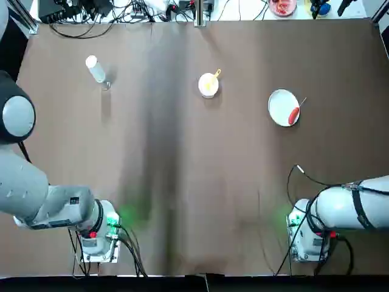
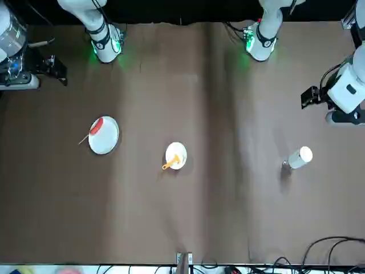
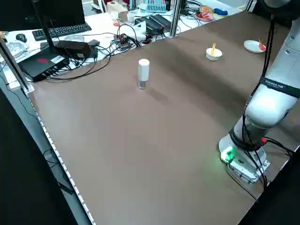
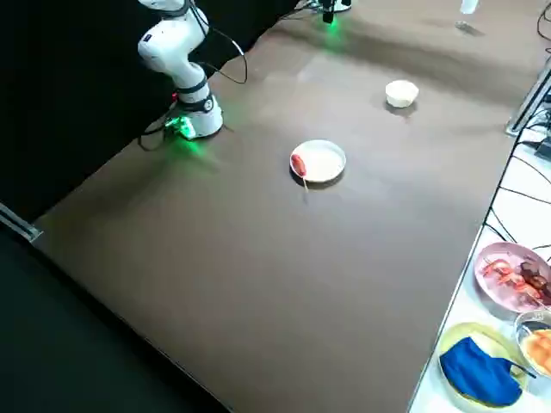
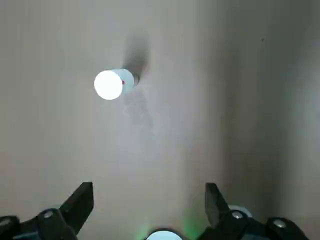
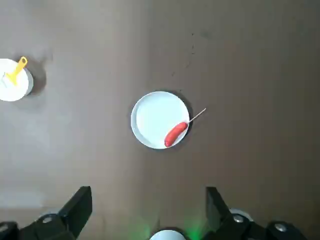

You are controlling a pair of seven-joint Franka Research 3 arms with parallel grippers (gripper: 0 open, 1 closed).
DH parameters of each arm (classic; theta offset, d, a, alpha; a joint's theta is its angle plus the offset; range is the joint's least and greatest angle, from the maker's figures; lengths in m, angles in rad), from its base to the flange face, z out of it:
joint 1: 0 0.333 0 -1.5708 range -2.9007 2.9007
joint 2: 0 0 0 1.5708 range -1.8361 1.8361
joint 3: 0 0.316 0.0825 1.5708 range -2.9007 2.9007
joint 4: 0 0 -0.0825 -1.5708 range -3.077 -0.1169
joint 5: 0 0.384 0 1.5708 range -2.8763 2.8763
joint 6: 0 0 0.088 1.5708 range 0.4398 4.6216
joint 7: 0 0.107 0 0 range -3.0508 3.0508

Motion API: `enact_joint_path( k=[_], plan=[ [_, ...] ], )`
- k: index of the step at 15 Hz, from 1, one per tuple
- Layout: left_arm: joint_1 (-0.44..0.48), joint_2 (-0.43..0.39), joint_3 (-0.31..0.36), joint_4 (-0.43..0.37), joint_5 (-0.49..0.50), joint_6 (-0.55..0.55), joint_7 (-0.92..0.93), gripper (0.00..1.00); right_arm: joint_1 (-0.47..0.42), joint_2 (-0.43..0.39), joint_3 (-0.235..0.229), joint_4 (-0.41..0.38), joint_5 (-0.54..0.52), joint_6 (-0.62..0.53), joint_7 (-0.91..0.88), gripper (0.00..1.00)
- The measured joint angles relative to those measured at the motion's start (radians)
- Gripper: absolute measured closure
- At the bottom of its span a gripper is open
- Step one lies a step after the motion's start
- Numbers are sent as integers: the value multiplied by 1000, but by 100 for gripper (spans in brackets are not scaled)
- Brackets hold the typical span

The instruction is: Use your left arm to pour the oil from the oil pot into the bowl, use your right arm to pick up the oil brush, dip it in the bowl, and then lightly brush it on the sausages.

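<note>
The oil pot [image 1: 95,69] is a small white bottle standing upright at the far left of the table [image 1: 182,182]. My left gripper [image 5: 149,192] hangs open high above the table, near the oil pot [image 5: 112,83] and clear of it. The bowl [image 1: 208,85] sits at the far middle, with the yellow oil brush [image 1: 216,74] lying in it, its handle over the rim. A red sausage [image 1: 294,114] on a thin skewer lies at the edge of a white plate [image 1: 281,104] to the right. My right gripper [image 6: 148,195] hovers open high above that plate [image 6: 155,115], holding nothing.
Cables, a keyboard and boxes [image 3: 56,51] line the bench beyond the far table edge. Plates of food [image 4: 516,275] and a blue cloth [image 4: 478,370] sit on a side surface. Both arm bases [image 1: 97,234] [image 1: 307,234] stand at the near edge, lit green.
</note>
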Motion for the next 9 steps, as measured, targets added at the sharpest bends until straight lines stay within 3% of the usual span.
enact_joint_path(
  k=[9],
  plan=[
    [1, 19, 0, 0, 0, 35, 8, 1, 0, 0, 0, -1, 0, 0, 0, 0]
  ],
)
